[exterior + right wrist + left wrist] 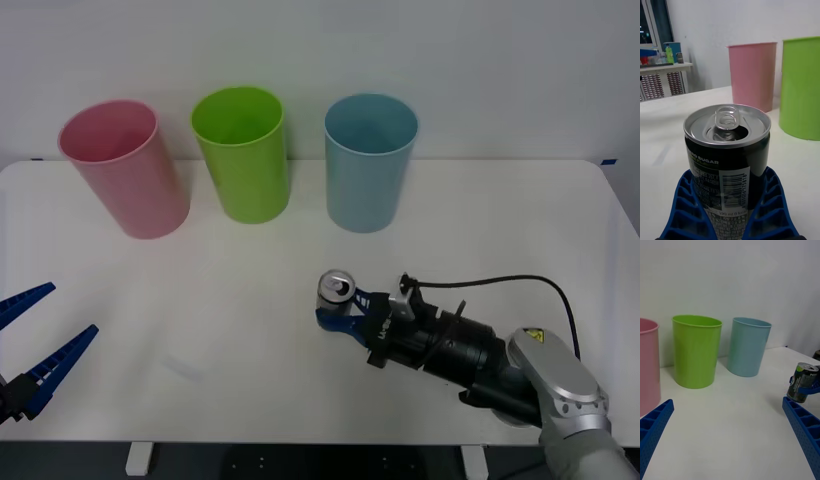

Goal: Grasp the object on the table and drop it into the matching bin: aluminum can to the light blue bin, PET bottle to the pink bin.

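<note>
I read the right tool (340,310) as clamped on the aluminum can (336,290): from the right wrist camera both blue ribbed fingers (687,210) press against the can's lower sides, barcode facing the lens, pull-tab top (727,119) uppermost and the can upright. Landmark for all positions is the light blue bin (370,160). The can is held above the white counter (250,290) in front of that bin, on the robot's side of it and slightly toward the robot's left, well apart from the bin wall. The can's base is raised off the counter. The right arm reaches in low from the near right corner of the counter, tool lying roughly level with the surface. The lime green bin (240,150) stands just beside the light blue bin on its left, and the pink bin (122,165) stands further left again, all three in a row along the far edge. My left tool (35,345) is spread wide with nothing between its fingers, parked far to the left of the light blue bin, over the near left edge of the counter.
</note>
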You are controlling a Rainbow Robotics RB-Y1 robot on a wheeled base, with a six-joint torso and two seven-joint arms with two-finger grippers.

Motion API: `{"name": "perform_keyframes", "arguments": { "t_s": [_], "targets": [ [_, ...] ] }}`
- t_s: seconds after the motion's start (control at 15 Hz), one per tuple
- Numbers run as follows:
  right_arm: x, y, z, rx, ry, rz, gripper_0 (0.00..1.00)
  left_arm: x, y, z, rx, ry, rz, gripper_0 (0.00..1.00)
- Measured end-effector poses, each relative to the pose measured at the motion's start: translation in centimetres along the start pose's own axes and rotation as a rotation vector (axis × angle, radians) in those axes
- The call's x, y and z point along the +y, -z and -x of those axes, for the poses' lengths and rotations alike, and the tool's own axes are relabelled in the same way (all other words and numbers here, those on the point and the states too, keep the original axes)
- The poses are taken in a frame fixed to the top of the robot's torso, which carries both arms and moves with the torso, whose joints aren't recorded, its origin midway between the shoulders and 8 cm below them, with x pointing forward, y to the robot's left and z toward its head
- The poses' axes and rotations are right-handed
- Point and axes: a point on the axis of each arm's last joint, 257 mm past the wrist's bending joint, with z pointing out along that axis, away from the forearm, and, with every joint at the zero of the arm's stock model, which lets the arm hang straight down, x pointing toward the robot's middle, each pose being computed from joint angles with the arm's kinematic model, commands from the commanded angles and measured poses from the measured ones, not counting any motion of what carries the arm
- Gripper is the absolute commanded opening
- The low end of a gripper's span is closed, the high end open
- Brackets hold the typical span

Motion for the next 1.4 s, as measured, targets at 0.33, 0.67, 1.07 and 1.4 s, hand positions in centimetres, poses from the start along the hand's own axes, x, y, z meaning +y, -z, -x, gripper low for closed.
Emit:
{"name": "perform_keyframes", "arguments": {
  "t_s": [0.33, 0.67, 1.07, 1.4],
  "targets": [
    [-2.2, 1.3, 4.0, -0.039, -0.038, -0.033, 0.0, 0.0, 0.0, 0.0, 0.0, 0.0, 0.0, 1.0],
    [-4.3, 2.8, 7.9, -0.066, -0.072, -0.056, 0.0, 0.0, 0.0, 0.0, 0.0, 0.0, 0.0, 1.0],
    [-6.3, 4.1, 12.3, -0.104, -0.1, -0.088, 0.0, 0.0, 0.0, 0.0, 0.0, 0.0, 0.0, 1.0],
    [-7.7, 4.3, 16.4, -0.124, -0.097, -0.108, 0.0, 0.0, 0.0, 0.0, 0.0, 0.0, 0.0, 1.0]
  ]
}}
